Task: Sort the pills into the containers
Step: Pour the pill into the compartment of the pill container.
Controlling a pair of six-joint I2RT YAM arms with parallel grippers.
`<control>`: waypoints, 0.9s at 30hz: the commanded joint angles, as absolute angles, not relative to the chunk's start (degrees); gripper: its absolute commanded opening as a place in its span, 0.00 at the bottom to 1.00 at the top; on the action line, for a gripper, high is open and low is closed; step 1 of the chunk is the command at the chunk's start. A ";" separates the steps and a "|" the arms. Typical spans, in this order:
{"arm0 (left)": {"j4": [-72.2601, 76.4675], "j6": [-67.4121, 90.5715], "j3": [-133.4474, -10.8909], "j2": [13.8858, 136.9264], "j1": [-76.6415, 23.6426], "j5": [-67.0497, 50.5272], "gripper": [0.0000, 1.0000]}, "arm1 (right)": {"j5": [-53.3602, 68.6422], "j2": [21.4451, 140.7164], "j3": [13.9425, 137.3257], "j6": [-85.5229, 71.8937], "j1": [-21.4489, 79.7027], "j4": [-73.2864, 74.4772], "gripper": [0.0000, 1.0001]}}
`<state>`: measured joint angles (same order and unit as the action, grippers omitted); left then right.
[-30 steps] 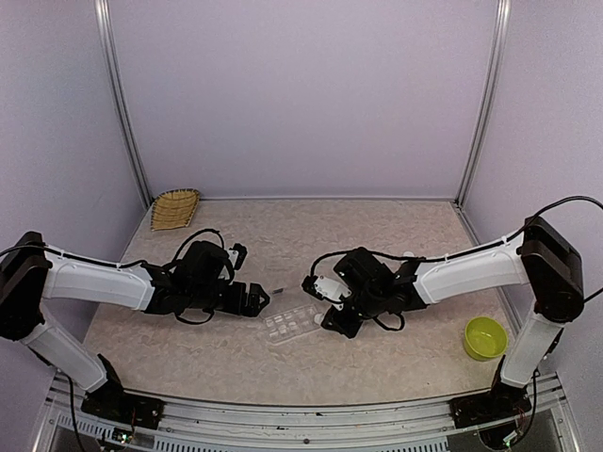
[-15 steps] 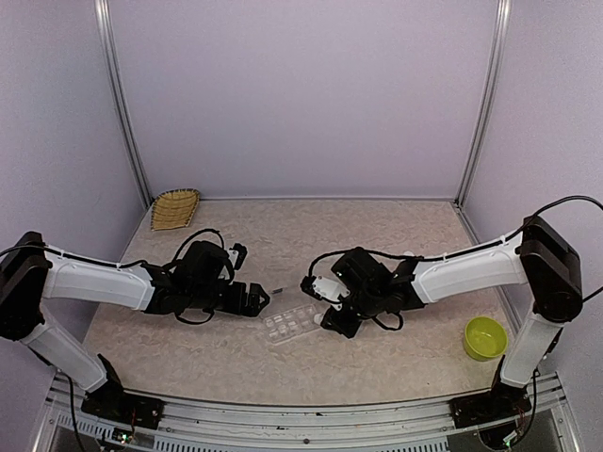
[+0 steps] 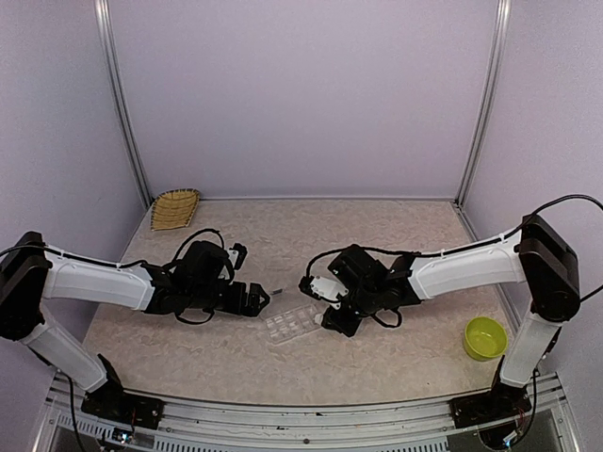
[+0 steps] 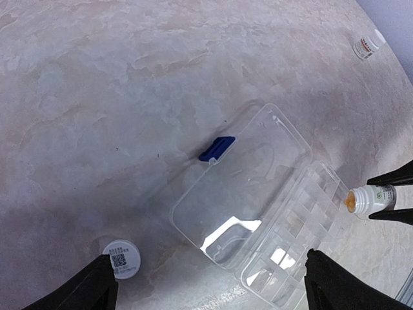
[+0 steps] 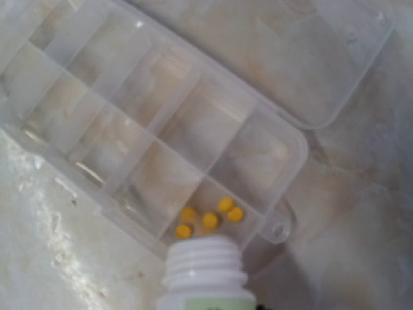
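Note:
The clear organizer box lies open between the arms, its lid folded back and its cells facing up. Several orange-yellow pills lie in one corner cell; the other cells in view look bare. My right gripper is shut on a small white bottle, which is uncapped and tipped, its threaded neck just over that corner cell. More orange shows inside its mouth in the left wrist view. My left gripper stands open, low over the table just left of the lid, with nothing between its fingers.
A white bottle cap with a printed code lies on the table by my left finger. A second white bottle lies farther off. A yellow-green bowl sits at the right, a wicker basket at the back left. A blue latch juts from the lid.
The right arm has held its place with the bottle. The left arm has not moved.

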<state>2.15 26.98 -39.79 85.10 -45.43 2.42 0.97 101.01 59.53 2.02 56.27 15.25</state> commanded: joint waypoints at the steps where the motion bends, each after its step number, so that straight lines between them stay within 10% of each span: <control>1: 3.60 27.53 -39.29 84.29 -45.88 2.57 0.99 | 0.09 102.12 60.70 2.59 56.89 18.84 0.09; 27: 3.52 27.62 -38.94 83.77 -45.88 2.83 0.99 | -0.33 98.71 52.24 1.94 56.96 5.05 0.07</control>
